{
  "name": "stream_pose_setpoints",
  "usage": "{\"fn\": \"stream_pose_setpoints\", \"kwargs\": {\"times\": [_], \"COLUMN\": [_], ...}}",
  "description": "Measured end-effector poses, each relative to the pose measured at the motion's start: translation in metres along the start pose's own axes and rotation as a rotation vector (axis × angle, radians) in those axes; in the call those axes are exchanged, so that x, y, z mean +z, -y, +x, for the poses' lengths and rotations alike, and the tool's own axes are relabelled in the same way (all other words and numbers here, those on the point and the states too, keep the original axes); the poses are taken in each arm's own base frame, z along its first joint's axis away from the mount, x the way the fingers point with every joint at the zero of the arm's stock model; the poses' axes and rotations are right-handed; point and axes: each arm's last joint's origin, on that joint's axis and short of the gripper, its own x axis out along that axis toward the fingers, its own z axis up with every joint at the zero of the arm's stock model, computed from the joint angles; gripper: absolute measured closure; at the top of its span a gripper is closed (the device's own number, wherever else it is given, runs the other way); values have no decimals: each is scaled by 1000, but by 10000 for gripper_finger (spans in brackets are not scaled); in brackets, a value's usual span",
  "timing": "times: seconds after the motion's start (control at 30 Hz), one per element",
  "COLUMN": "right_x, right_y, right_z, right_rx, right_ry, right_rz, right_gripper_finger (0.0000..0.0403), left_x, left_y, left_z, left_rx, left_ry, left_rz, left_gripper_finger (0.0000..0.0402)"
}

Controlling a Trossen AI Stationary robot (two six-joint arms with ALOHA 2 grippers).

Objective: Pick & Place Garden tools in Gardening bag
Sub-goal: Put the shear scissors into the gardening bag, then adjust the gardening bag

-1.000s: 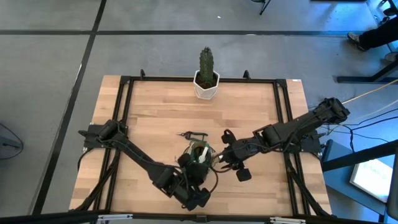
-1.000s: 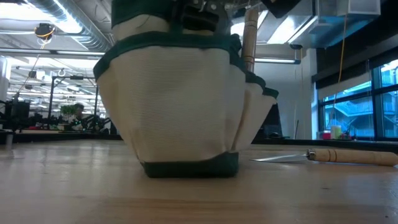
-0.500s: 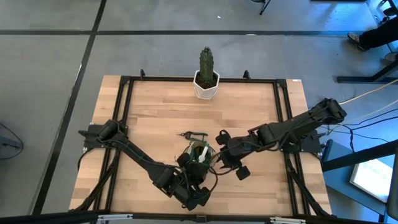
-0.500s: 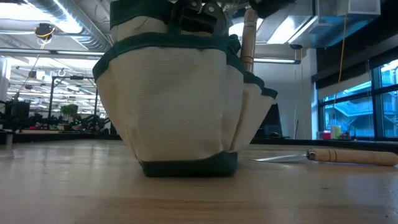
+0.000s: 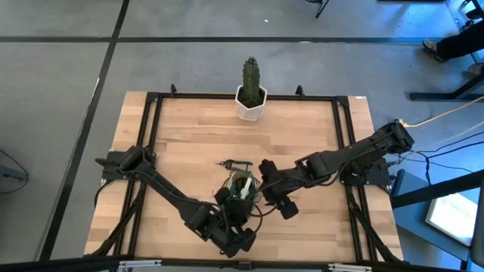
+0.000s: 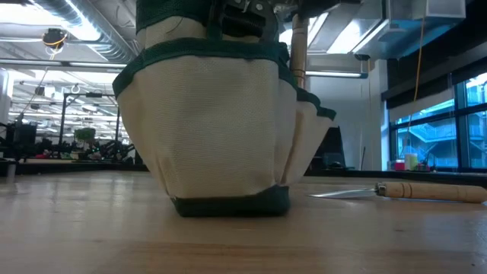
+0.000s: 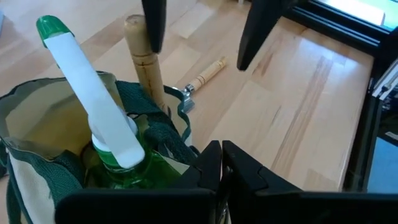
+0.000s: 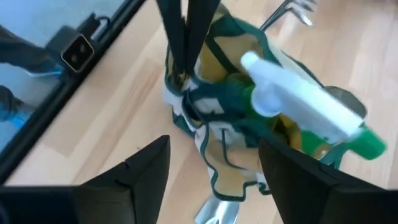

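Note:
The tan and green gardening bag [image 5: 243,189] stands on its bottom on the table, also seen in the low view [image 6: 221,129]. A green sprayer with a white head [image 7: 99,118] sticks out of it. A wooden tool handle [image 7: 142,59] stands in a side pocket [image 6: 298,53]. Another wooden-handled metal tool [image 5: 234,163] lies flat on the table beyond the bag [image 7: 205,73]. My left gripper [image 7: 222,152] is shut on the bag's rim at its near side. My right gripper [image 8: 213,144] is open above the bag's right side, one finger [image 7: 155,28] beside the handle's top. My left gripper pinches the bag's green rim [image 8: 185,86] between its two fingers, coming from above and the near side. The bag stands upright with its bottom on the table. My right gripper: one finger stands right against the wooden handle's top [image 7: 134,28]; I cannot tell whether it touches.
A cactus in a white pot [image 5: 251,94] stands at the table's far edge. Black frame rails [image 5: 344,151] run along the table's sides. A person's legs [image 5: 461,41] show on the floor beyond the far right corner. Bare wood lies left of the bag.
My right gripper has gone toward the table's left, closing in on the bag, and has opened wider. The wooden handle in the side pocket has shifted slightly. The bag has shifted slightly.

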Motion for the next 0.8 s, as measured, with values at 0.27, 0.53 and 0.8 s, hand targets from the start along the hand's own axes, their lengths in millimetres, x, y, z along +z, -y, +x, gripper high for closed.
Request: {"fn": "stream_pose_setpoints", "kwargs": {"times": [0.27,0.53,0.8], "right_x": [0,-7,-7], "right_y": [0,-4,-20], "right_z": [-11,-12,-2], "right_rx": [9,40,66], "right_ry": [-81,-163,-105], "right_rz": [142,261,308], "right_gripper_finger": [153,153,153], "left_x": [1,19,15], "left_y": [6,-6,-29], "left_z": [-14,-32,-55], "left_rx": [-14,46,112], "left_ry": [95,206,98], "left_rz": [-4,-38,-206], "left_gripper_finger": [367,353,387]}}
